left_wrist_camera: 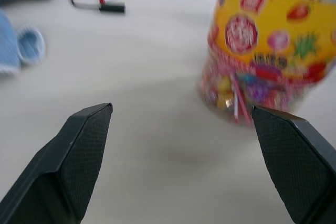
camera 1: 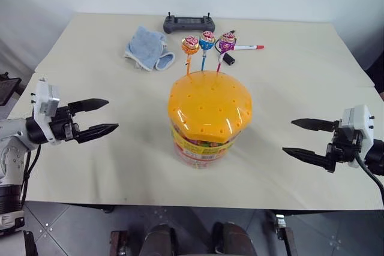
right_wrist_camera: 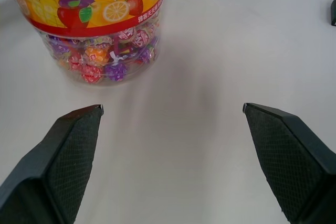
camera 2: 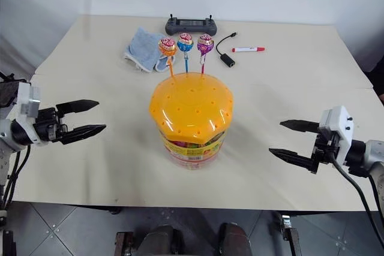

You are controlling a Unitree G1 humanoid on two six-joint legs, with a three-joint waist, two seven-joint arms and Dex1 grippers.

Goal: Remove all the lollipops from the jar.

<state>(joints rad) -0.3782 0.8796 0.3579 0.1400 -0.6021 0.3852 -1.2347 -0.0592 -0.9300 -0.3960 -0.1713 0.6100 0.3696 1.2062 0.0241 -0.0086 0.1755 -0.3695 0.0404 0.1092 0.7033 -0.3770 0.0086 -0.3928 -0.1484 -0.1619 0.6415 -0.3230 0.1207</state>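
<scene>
A clear plastic jar (camera 1: 207, 125) with a yellow-and-red label and an orange domed lid (camera 1: 209, 107) stands on a pale table (camera 1: 120, 166), between the robot's two grippers and well apart from both. Three lollipops stand upright in holes at the lid's far edge: orange (camera 1: 190, 44), blue (camera 1: 207, 39) and purple (camera 1: 227, 42).

The left gripper (camera 1: 103, 117) hangs to the jar's left, its jaws spread wide and holding nothing, pointing toward the jar. The right gripper (camera 1: 299, 137) hangs to the jar's right, jaws likewise wide apart and empty.

Beyond the jar lie a blue cloth (camera 1: 149, 50), a dark controller (camera 1: 189, 24), a red-and-white marker (camera 1: 249, 47) and a small black cable (camera 1: 228, 58).
</scene>
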